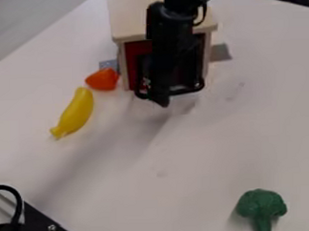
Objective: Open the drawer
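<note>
The drawer [135, 56], top centre, should slide light and stiff — best pulled by its handle [191, 91], where the gripper [161, 101] hangs, jaws spread or pressed, I can't tell.

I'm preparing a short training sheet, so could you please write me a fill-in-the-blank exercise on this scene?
1. The gripper hangs at the front of the wooden cabinet, and its colour is ____.
2. The curved toy banana is ____.
3. The orange toy lies between the banana and the ____.
4. The toy broccoli is ____.

Missing words: black; yellow; cabinet; green.
</note>
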Robot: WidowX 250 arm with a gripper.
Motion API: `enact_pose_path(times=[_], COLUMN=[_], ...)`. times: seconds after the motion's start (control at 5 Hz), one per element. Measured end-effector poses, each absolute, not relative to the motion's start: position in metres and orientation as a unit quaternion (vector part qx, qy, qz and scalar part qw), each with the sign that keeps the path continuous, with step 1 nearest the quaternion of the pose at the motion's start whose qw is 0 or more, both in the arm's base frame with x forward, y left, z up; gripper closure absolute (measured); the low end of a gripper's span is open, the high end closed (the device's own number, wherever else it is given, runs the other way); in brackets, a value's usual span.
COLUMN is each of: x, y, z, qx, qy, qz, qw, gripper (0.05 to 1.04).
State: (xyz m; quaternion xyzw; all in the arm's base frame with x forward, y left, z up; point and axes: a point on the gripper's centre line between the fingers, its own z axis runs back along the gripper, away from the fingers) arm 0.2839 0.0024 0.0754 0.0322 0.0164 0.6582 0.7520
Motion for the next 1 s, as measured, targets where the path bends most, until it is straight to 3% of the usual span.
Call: enact_pose_path(times=[0.4,1.0], x=[0.287,0.286], y=[0.021,0.026], z=[0.075,0.043], qx=[0.031,0.067], qy=[0.01,0.009], qz=[0.674,0.674], qw=[0.738,0.735], gripper=[0.083,0.083])
